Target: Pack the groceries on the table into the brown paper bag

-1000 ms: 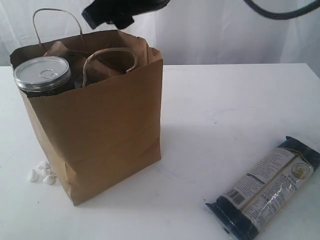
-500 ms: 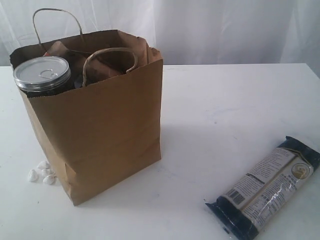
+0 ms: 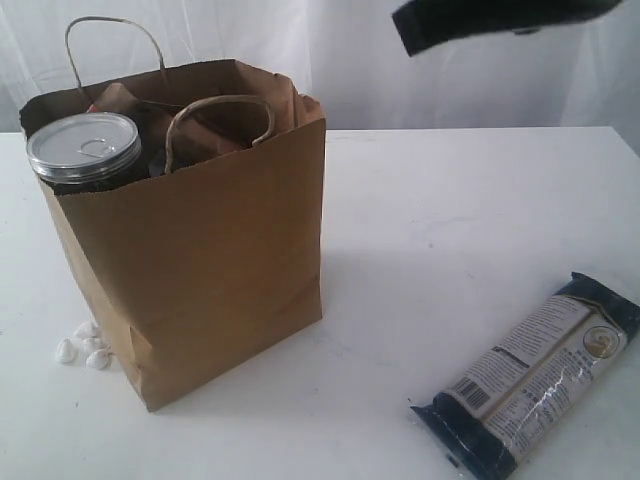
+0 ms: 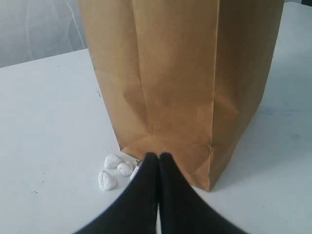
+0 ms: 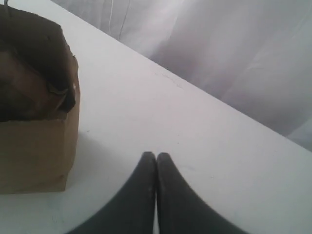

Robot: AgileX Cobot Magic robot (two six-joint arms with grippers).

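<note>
Exterior view, nearest item first.

1. Long dark-blue packet (image 3: 528,375) – lies flat and slantwise on the table (image 3: 450,200) at the near right, well apart from the bag. It is the only grocery seen outside the bag.
2. White pebbles (image 3: 83,345) – a small cluster just beside the bag's near left foot.
3. Brown paper bag (image 3: 210,260) – upright, mouth open, loop handles (image 3: 220,115) standing.
4. Silver pull-tab can (image 3: 85,145) – inside the bag at its near left corner, lid showing above the rim. Other brown shapes sit behind it, too shadowed to name.
5. Dark arm section (image 3: 490,18) – cropped and blurred at the top right edge, probably the right arm.

Left wrist view: the left gripper (image 4: 158,156) is low by the bag's foot and the pebbles, fingers pressed together on nothing.

Right wrist view: the right gripper (image 5: 156,156) is high over bare table beside the bag, fingers likewise together and empty.

Change noted: a second ago a dark arm hung over the bag's mouth, and half a second ago nothing was overhead. Now the dark section shows on the packet's side. Bag, can and packet have not shifted. Reading – packing is nearly done, and the packet looks like the one pick left.
</note>
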